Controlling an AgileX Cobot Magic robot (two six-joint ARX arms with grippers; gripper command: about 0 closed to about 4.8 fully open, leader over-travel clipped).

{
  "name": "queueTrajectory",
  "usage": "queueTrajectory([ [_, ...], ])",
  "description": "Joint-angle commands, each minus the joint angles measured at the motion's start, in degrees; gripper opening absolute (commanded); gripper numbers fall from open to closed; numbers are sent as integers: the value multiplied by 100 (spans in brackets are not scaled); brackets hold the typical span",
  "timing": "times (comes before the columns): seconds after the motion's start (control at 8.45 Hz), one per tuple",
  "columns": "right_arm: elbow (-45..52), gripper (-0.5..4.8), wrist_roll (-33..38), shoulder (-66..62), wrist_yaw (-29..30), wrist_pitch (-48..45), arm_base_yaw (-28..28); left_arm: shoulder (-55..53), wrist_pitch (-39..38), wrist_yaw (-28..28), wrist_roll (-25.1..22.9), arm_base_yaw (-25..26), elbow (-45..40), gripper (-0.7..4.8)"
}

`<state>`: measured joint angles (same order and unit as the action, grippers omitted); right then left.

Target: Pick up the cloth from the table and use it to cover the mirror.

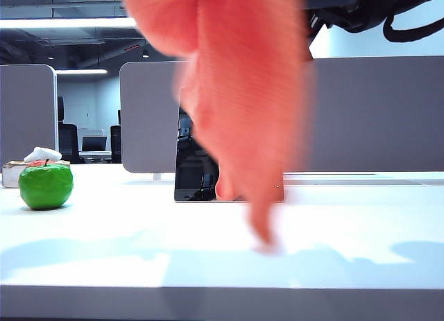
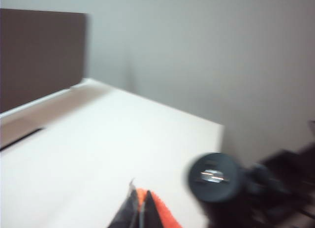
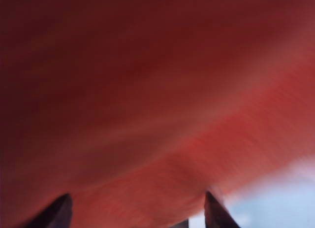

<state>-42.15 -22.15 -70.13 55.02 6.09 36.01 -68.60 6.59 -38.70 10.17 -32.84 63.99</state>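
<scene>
Cloth [image 1: 236, 106] hangs before the mirror [image 1: 191, 175], pinched in the left gripper's [image 2: 139, 208] closed fingers; right gripper's [image 3: 135, 211] fingers spread close to it.

The exterior camera sits low at the table [image 1: 83, 252] edge, facing level across it toward the grey partition [image 1: 374, 113], the hanging cloth [image 1: 243, 113] close before it. The left wrist camera looks down past the left gripper [image 2: 140, 211] from above the table. The right wrist camera is pressed near the cloth, past the right gripper [image 3: 138, 211]. All three share the cloth.
</scene>
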Motion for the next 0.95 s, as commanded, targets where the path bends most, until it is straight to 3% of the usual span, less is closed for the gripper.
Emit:
queueTrajectory([
  [0.12,-26,338,105,42,7,-35,79,20,28,798,-173,0,28,-6],
  [0.59,-26,337,310,490,4,-229,138,20,-472,1620,-398,0,28,-6],
  [0.95,-26,337,623,584,2,-599,299,20,-634,1388,-417,0,28,-6],
])
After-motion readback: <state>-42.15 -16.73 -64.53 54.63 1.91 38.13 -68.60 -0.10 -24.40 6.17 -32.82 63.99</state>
